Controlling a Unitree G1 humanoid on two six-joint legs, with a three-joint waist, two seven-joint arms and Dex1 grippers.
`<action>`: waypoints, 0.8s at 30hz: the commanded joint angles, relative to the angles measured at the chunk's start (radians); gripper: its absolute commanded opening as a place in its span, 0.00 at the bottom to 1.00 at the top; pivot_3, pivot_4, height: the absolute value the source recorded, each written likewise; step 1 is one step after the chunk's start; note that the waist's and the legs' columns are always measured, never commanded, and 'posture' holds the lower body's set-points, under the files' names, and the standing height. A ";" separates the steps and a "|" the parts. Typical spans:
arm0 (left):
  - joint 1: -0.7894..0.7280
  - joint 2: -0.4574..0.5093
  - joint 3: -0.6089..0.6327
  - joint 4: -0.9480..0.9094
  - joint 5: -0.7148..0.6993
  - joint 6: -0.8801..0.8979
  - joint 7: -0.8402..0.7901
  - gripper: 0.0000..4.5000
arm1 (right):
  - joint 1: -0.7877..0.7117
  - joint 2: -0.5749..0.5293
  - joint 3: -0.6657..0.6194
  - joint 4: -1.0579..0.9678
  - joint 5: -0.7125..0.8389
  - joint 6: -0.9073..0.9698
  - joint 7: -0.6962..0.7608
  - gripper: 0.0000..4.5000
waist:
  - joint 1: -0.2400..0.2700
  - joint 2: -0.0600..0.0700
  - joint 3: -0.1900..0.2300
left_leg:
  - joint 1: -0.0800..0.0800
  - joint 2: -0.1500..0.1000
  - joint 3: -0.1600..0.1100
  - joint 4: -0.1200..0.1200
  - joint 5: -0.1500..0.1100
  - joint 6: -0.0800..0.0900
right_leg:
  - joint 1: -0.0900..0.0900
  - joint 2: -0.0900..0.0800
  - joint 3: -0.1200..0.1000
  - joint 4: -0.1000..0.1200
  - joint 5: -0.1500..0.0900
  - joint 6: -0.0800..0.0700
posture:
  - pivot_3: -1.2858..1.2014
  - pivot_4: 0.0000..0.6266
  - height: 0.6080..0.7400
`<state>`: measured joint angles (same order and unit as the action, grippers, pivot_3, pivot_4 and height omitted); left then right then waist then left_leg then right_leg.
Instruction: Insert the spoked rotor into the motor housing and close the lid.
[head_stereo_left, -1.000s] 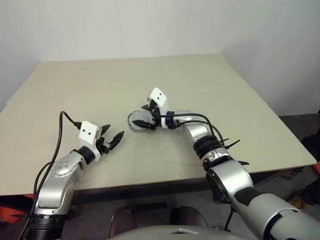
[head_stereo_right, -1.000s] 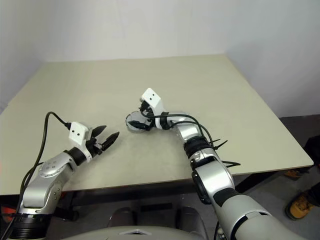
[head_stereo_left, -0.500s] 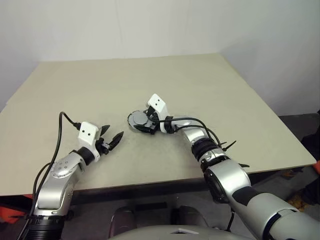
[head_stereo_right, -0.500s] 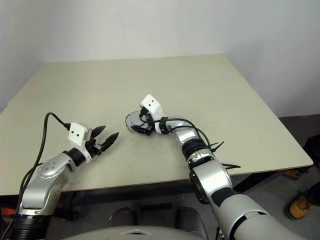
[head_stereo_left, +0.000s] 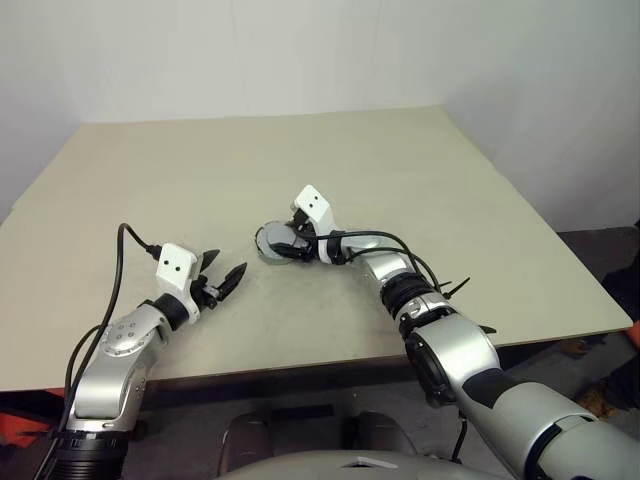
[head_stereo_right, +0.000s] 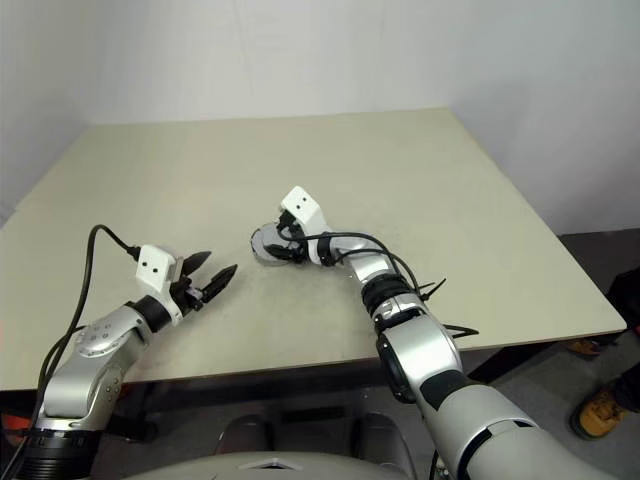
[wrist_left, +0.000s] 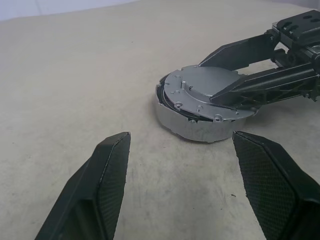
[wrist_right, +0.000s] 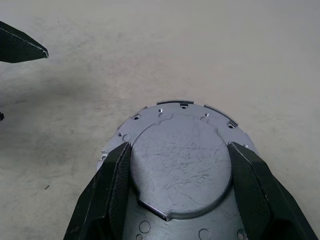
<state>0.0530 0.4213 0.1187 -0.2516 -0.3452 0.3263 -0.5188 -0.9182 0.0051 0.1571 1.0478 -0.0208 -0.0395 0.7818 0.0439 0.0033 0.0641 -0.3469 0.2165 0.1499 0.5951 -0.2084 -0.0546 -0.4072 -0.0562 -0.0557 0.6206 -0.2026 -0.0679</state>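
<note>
the lid (wrist_left: 207, 92) already sits, slightly askew, on the motor housing (wrist_left: 192, 126) mid-counter (head_stereo_left: 450, 190), right gripper (wrist_left: 225, 95) fingers gripping it, left gripper (head_stereo_left: 225, 280) hanging open and empty nearby, so only seating looks left.

Table (head_stereo_left: 400, 160): wide, pale beige top with a matte, faintly speckled surface.
Walls (head_stereo_left: 300, 50): plain off-white, meeting in a corner behind the table's far right end.
Floor (head_stereo_left: 600, 250): dark grey, seen past the table's right edge.
Under the table (head_stereo_left: 20, 425): something orange-red at the lower left, possibly a frame part.
Light: soft and even, weak shadows.
</note>
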 joint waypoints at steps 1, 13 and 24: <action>-0.002 0.003 0.026 -0.042 -0.009 -0.020 0.001 0.77 | -0.046 0.011 -0.042 -0.025 0.042 0.054 0.006 0.65 | 0.000 0.000 0.000 | 0.000 0.000 0.000 0.000 0.000 0.000 | 0.000 0.000 0.000 0.000 0.000 0.000 | 0.52 0.00 1.00; 0.010 -0.001 0.027 -0.058 -0.012 -0.015 0.008 0.77 | -0.051 0.038 -0.046 -0.042 0.030 0.103 -0.042 0.65 | 0.000 0.000 0.000 | 0.002 0.001 0.000 0.000 0.000 0.000 | 0.000 0.000 0.000 0.000 0.000 0.000 | 0.52 0.00 1.00; 0.019 0.001 0.029 -0.065 -0.012 -0.010 0.011 0.77 | -0.036 0.054 -0.028 -0.022 0.001 0.063 -0.083 0.65 | -0.001 0.000 0.000 | 0.002 0.001 0.000 0.000 0.000 0.000 | 0.000 0.000 0.000 0.000 0.000 0.000 | 0.52 0.00 1.00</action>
<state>0.0793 0.4180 0.1269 -0.2722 -0.3504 0.3257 -0.5140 -0.9429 0.0522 0.1305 1.0450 -0.0196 0.0458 0.7032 0.0434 0.0036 0.0642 -0.3448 0.2176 0.1499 0.5951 -0.2083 -0.0548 -0.4075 -0.0561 -0.0557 0.6210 -0.2026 -0.0678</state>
